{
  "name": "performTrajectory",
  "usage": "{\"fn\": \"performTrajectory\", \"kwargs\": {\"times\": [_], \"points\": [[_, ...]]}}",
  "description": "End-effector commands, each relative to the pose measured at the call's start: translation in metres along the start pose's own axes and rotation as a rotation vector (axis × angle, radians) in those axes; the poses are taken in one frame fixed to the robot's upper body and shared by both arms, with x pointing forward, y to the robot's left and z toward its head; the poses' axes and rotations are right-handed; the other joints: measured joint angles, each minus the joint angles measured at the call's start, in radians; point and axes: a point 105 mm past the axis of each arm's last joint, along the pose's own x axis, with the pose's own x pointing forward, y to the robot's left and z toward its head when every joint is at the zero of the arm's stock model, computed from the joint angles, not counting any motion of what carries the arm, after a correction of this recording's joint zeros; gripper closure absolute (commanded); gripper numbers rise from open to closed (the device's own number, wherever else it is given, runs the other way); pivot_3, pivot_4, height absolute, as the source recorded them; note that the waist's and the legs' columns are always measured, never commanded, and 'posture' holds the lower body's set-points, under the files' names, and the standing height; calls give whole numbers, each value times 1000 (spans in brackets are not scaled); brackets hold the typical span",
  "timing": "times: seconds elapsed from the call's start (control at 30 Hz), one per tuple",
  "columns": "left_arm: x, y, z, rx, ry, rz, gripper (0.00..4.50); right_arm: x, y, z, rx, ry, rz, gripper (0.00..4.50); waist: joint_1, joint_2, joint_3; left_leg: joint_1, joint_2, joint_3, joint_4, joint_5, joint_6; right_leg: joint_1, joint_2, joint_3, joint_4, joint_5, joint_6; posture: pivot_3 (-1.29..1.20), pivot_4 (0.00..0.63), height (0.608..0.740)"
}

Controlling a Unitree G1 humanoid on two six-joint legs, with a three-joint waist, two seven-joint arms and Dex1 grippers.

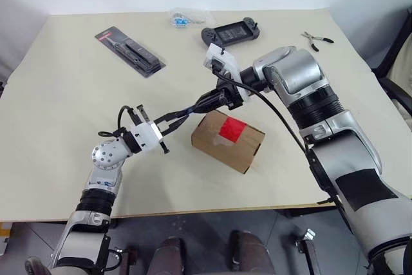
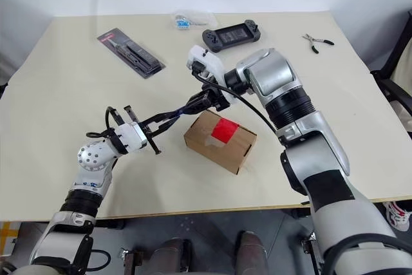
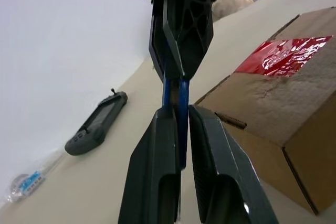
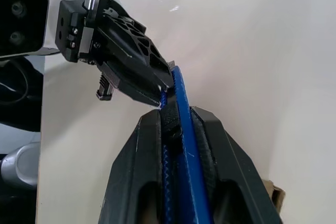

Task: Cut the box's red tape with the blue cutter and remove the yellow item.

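Now both grippers, left (image 1: 166, 132) and right (image 1: 207, 102), clamp cutter (image 1: 187, 113) above table, left of box (image 1: 228, 138). Risk: left lets go before right grip firm, cutter drops; tape (image 1: 232, 129) uncut.

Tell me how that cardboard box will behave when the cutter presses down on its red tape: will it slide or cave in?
The box is small and nothing pins it to the smooth table, so it will probably slide or turn. Its corrugated walls look stiff, but the red tape spans a flap seam, which may sag under pressure. It sits flat, so tipping seems unlikely.
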Motion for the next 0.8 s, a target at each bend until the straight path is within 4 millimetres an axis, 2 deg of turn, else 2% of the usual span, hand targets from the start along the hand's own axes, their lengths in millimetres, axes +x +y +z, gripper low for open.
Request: {"fn": "performTrajectory", "kwargs": {"times": [0.03, 0.23, 0.33, 0.37, 0.47, 0.57, 0.73, 0.8], "points": [[-7, 18, -4, -15, 62, 57, 3019, -6, 10, 14, -65, -41, 23, 4061, -3, 0, 0, 0, 0, 0, 0, 0, 0, 0, 0, 0, 0, 0, 0, 0, 150, 740], [-41, 49, -10, -133, 178, 143, 1211, -23, 1, 16, -53, -84, -78, 4061, -3, 0, 0, 0, 0, 0, 0, 0, 0, 0, 0, 0, 0, 0, 0, 0, 150, 740], [-51, 56, -1, -214, 180, 146, 225, -35, -2, 18, -49, -112, -131, 4061, -1, 0, 0, 0, 0, 0, -1, 0, 0, 0, 0, 0, 0, 0, 0, 0, 150, 740], [-53, 57, 4, -248, 178, 134, 37, -39, -4, 18, -51, -122, -157, 4061, 0, 0, 0, 0, 0, 0, -1, 0, 0, 0, 0, 0, 0, 0, 0, 0, 150, 740], [-54, 53, 13, -352, 177, 103, 0, -48, -4, 16, -57, -142, -201, 4061, 4, 0, 0, 0, 0, 0, -1, 0, 0, 0, 0, 0, 0, 0, 0, 0, 150, 740], [-45, 35, 30, -482, 160, -8, 0, -59, -1, 14, -67, -164, -244, 4061, 6, 0, 0, 0, 0, 0, 0, 0, 0, 0, 0, 0, 0, 0, 0, 0, 150, 740], [-23, 27, 40, -545, 82, -35, 0, -73, 7, 7, -93, -182, -302, 4061, 8, 0, 0, 0, 0, 0, 0, 0, 0, 0, 0, 0, 0, 0, 0, 0, 150, 740], [-14, 16, 39, -589, 105, -79, 0, -79, 9, 3, -84, -184, -335, 4061, 7, 0, 0, 0, 0, 0, 0, 0, 0, 0, 0, 0, 0, 0, 0, 0, 150, 740]]}}
